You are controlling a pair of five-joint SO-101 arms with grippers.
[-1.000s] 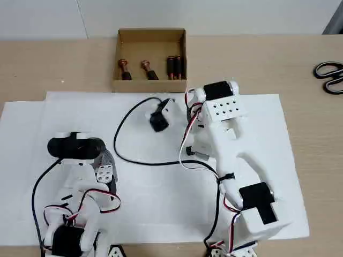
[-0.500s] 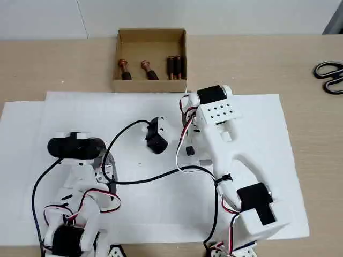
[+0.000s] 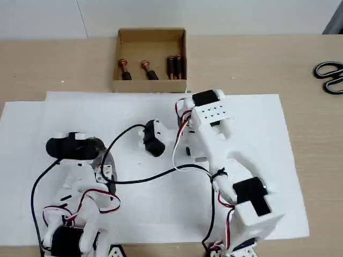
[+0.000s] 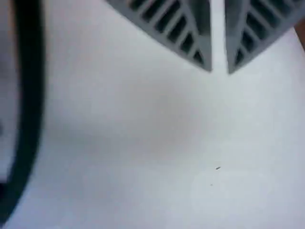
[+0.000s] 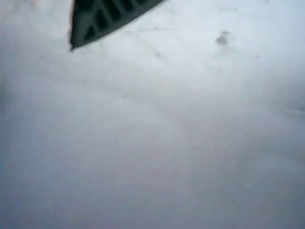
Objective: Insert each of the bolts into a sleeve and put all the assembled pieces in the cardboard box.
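The cardboard box (image 3: 115,59) stands at the far middle of the table. Inside lie several assembled pieces: a copper-headed bolt in a black sleeve (image 3: 124,69), a second one (image 3: 148,70), and a dark pair (image 3: 175,67) against the right wall. My right arm (image 3: 214,126) is folded over the white paper just in front of the box, and a dark ribbed piece of its gripper (image 5: 100,19) hangs over bare paper. My left arm (image 3: 75,152) is folded at the near left. The left gripper (image 4: 220,69) is shut just above the paper with nothing in it.
A large white paper sheet (image 3: 64,118) covers the near table. Black cables (image 3: 123,120) loop across it between the arms, and one (image 4: 26,119) runs close to the left gripper. Scissors (image 3: 329,76) lie at the far right edge.
My right arm has drawn back from the box and shifted left, and its wrist camera has swung left and nearer. The cable loop moved with it. The left arm has barely moved.
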